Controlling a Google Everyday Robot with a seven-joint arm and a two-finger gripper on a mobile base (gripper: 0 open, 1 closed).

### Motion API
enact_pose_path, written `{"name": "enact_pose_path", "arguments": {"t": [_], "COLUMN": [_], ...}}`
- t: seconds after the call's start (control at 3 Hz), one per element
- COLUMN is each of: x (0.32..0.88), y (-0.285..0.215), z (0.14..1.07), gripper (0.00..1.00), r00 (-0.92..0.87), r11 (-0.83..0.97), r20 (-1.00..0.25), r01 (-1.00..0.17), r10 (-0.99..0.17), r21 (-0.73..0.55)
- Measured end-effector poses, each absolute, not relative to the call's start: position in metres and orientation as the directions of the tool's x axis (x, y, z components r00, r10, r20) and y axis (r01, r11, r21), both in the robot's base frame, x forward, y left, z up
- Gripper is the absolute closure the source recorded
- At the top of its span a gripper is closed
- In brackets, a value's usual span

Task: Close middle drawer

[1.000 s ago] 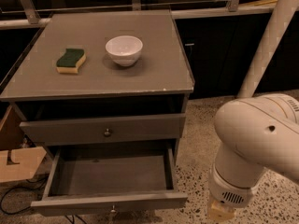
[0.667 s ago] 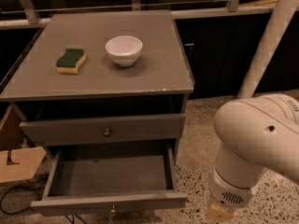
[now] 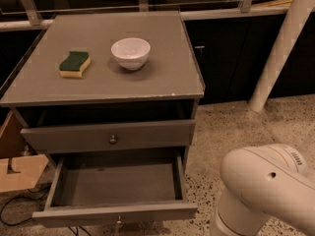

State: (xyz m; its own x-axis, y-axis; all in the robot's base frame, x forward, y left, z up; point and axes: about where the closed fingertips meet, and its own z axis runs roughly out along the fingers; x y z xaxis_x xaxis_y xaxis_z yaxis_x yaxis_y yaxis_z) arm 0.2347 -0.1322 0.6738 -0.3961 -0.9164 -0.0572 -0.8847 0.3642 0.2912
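I see my white arm (image 3: 266,181), its gripper out of view, a grey middle drawer (image 3: 115,213), a white bowl (image 3: 130,53) and a green-and-yellow sponge (image 3: 75,64) on the grey worktop (image 3: 162,77), and a speckled floor (image 3: 231,127).

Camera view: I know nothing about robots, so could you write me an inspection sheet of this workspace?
Surface: grey cabinet top, holding two items.
Job's things: middle drawer pulled far out, nothing seen inside; upper drawer above it appears slightly out.
Clutter: green-and-yellow sponge and white bowl on the top, apart.
Claw: not in view; only the white arm shows, lower right, apart from the drawer.
Cables: black cable on the floor, lower left.
Surroundings: cardboard at left, speckled floor, white post at right.
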Motion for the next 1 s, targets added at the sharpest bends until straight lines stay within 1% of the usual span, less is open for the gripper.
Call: {"name": "enact_pose_path", "arguments": {"t": [0.33, 1.0], "x": [0.225, 0.218], "y": [-0.112, -0.101], "z": [0.644, 0.622], "gripper": [1.00, 1.00], "r00": [-0.406, -0.435], "r11": [0.358, 0.375], "r20": [-0.086, -0.106], "r01": [-0.873, -0.858], "r10": [-0.910, -0.894], "r21": [0.332, 0.351]}}
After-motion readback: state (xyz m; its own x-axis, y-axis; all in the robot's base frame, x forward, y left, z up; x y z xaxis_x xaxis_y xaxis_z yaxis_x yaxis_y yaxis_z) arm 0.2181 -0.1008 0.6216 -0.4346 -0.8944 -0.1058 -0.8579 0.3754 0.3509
